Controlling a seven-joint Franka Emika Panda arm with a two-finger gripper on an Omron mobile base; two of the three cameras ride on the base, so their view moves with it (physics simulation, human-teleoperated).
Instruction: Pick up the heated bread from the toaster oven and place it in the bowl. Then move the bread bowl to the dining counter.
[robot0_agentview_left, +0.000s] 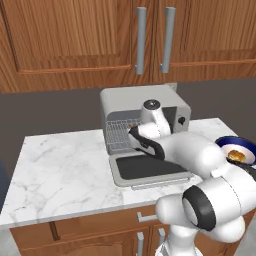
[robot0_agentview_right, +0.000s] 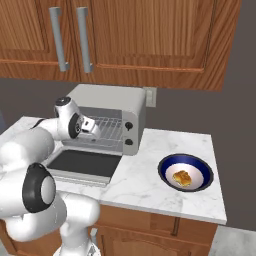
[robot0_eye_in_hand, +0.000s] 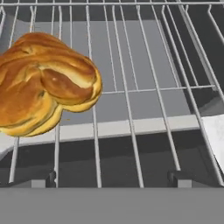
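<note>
Fingertips (robot0_eye_in_hand: 48, 178) of my hand (robot0_eye_in_hand: 113, 179) sit nearest the lens, set wide apart, nothing between them and nothing touched. Just beyond, the heated bread (robot0_eye_in_hand: 43, 83) lies on the wire rack (robot0_eye_in_hand: 144, 89) inside the toaster oven (robot0_agentview_right: 107, 117), off to one side of my line, not between the tips. Assessment: light, soft crumb under a lumpy crust, liable to dent or tear if pinched hard. Best hold is across its thick middle, with the tips clear of the rack wires. Drop-down door (robot0_agentview_left: 145, 167) is open and flat. On the tabletop (robot0_agentview_right: 150, 185), the bowl (robot0_agentview_right: 167, 164) stands well apart from the oven; a bread piece (robot0_agentview_right: 182, 178) appears to rest in it already.
</note>
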